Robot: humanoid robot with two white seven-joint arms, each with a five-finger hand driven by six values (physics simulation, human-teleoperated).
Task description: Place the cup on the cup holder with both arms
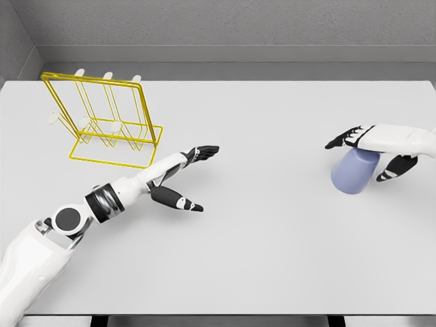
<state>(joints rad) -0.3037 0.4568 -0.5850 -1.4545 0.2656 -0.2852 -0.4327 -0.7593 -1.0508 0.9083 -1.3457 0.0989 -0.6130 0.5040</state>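
A lavender cup (353,176) is at the right of the white table (272,259), tilted, with its upper end under my right hand (355,161). That hand is open over it, with the fingers (340,140) stretched out past the far side and the thumb (395,170) clear of it on the right. The yellow wire cup holder (102,126) with white-tipped pegs stands at the far left. My left hand (203,177) hovers just right of the holder's front corner, fingers stretched out and thumb spread, holding nothing.
Grey walls close off the table's far and left edges. The wide stretch of tabletop between my two hands is bare white surface.
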